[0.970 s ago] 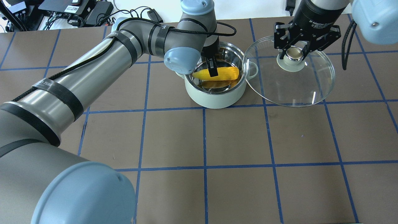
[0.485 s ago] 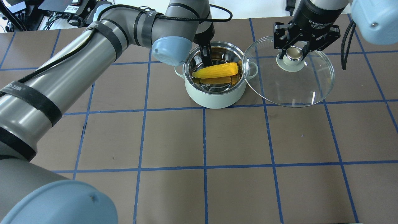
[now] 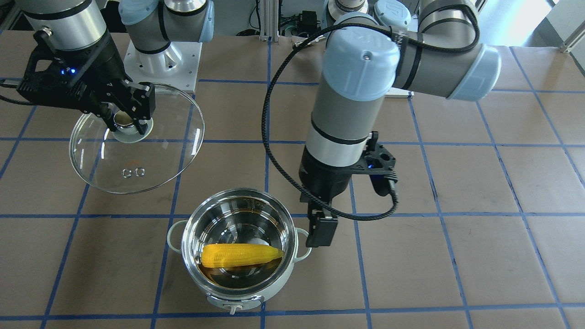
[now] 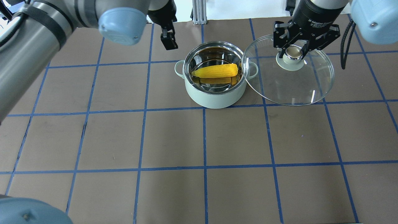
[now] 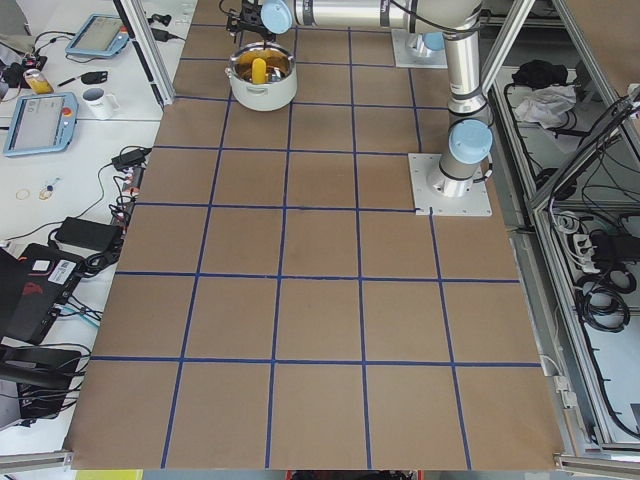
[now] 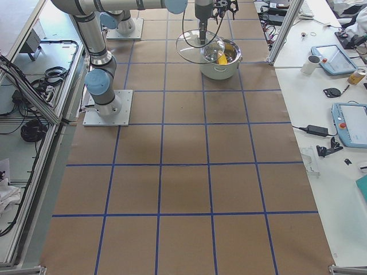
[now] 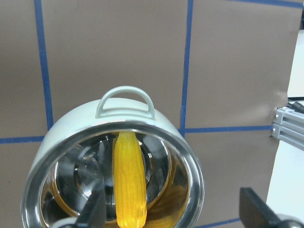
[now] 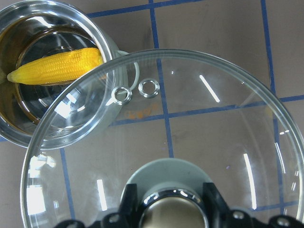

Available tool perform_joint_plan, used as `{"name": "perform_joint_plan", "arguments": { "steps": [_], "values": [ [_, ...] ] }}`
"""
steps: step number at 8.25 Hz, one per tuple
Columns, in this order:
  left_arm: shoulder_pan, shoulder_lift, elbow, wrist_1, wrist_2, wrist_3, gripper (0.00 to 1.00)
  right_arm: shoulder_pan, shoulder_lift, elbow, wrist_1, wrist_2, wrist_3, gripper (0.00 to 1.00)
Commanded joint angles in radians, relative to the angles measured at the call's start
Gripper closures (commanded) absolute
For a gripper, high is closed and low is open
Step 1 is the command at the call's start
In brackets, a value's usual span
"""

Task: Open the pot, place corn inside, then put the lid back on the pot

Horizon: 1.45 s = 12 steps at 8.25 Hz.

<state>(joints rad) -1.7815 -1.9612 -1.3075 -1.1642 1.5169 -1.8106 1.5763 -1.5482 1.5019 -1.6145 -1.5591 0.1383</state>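
Overhead exterior view, with the other cameras in support: you see one pot point(image 4: 214, 97), one corn point(image 4: 215, 71) and one lid point(image 4: 290, 88) on the brown table point(image 4: 236, 137), which is ruled into squares by blue tape lines point(image 4: 204, 137). The pot stands upright and uncovered, and shows two loop handles point(image 4: 179, 69) at its sides and one small knob point(image 3: 234, 310) low on the wall that faces away from the robot. The single ear of corn lies on its side inside the pot, across the steel bottom, with its pointed tip toward the robot's left. The left gripper point(image 4: 169, 41) hangs in the air beside the pot on the robot's left, apart from it. In the left wrist view its two fingers point(image 7: 95, 211) stand spread wide, with nothing between them. The right gripper point(image 4: 294, 53) has its jaws pressed onto the lid's one round knob point(image 3: 123, 119) and grips the lid by it. The lid sits to the robot's right of the pot. From overhead its glass edge overlaps the pot's right handle and rim, and in the exterior right view it appears raised above the pot's rim. You can count two small metal vent rings point(image 8: 149, 87) set side by side in the glass, best seen from the right wrist camera.
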Motion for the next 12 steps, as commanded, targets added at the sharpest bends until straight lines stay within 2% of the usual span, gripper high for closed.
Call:
{"name": "perform_joint_plan", "arguments": {
  "steps": [1,3,4,5,7,9,11,12],
  "values": [
    [0.146,0.053,-0.007,-0.121,0.006,0.199,0.00,0.001,0.014,-0.012,-0.013,-0.001,0.003,0.71],
    [0.200,0.099,-0.062,-0.221,0.014,0.464,0.00,0.001,0.058,-0.031,-0.042,-0.001,0.014,0.71],
    [0.229,0.123,-0.102,-0.227,0.015,0.552,0.00,0.008,0.094,-0.066,-0.059,0.001,0.038,0.71],
    [0.237,0.149,-0.133,-0.227,0.019,0.650,0.00,0.046,0.149,-0.107,-0.065,-0.001,0.120,0.71],
    [0.237,0.224,-0.159,-0.230,0.070,0.861,0.00,0.202,0.313,-0.167,-0.206,-0.035,0.324,0.71],
    [0.228,0.280,-0.168,-0.232,0.130,1.112,0.00,0.280,0.397,-0.192,-0.296,-0.033,0.469,0.71],
    [0.221,0.341,-0.194,-0.238,0.138,1.509,0.00,0.284,0.427,-0.195,-0.308,-0.036,0.480,0.71],
    [0.218,0.355,-0.217,-0.239,0.138,1.613,0.00,0.284,0.439,-0.195,-0.309,-0.038,0.462,0.71]
  ]
}}
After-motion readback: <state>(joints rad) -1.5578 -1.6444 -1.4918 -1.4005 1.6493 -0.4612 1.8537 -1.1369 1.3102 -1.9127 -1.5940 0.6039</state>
